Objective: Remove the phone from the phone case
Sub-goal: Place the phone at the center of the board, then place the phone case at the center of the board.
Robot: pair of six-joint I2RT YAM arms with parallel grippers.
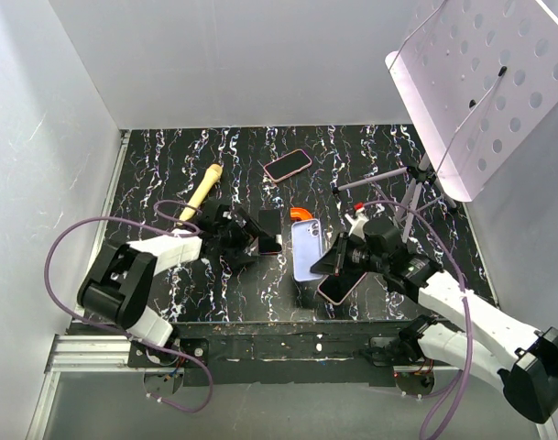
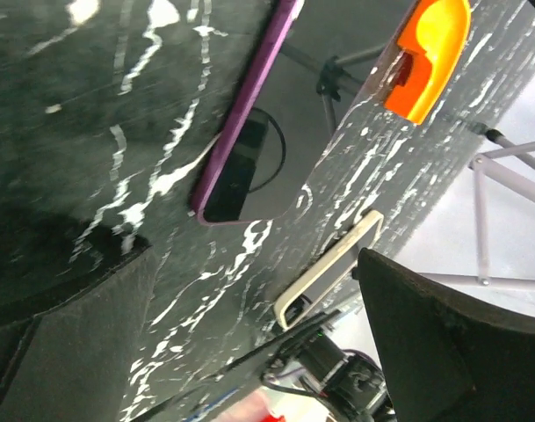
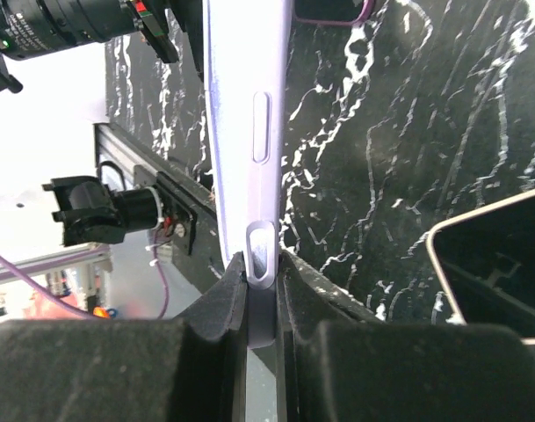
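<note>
My right gripper point(image 1: 332, 263) is shut on the near edge of a lavender phone case point(image 1: 306, 247), which stands on edge in the right wrist view point(image 3: 249, 132) with the pads point(image 3: 223, 294) clamped at its cutout. I cannot tell whether a phone sits inside it. A pale-rimmed phone point(image 1: 341, 287) lies flat beside it, also in the right wrist view point(image 3: 495, 264). My left gripper point(image 1: 249, 236) is open and empty point(image 2: 254, 290), next to a dark phone in a purple case point(image 1: 269, 231), seen in the left wrist view point(image 2: 241, 132).
An orange object point(image 1: 300, 214) lies behind the lavender case. A pink-cased phone point(image 1: 288, 165) lies further back. A wooden stick point(image 1: 201, 192) lies at the left. A white perforated board on a stand point(image 1: 480, 82) rises at the right.
</note>
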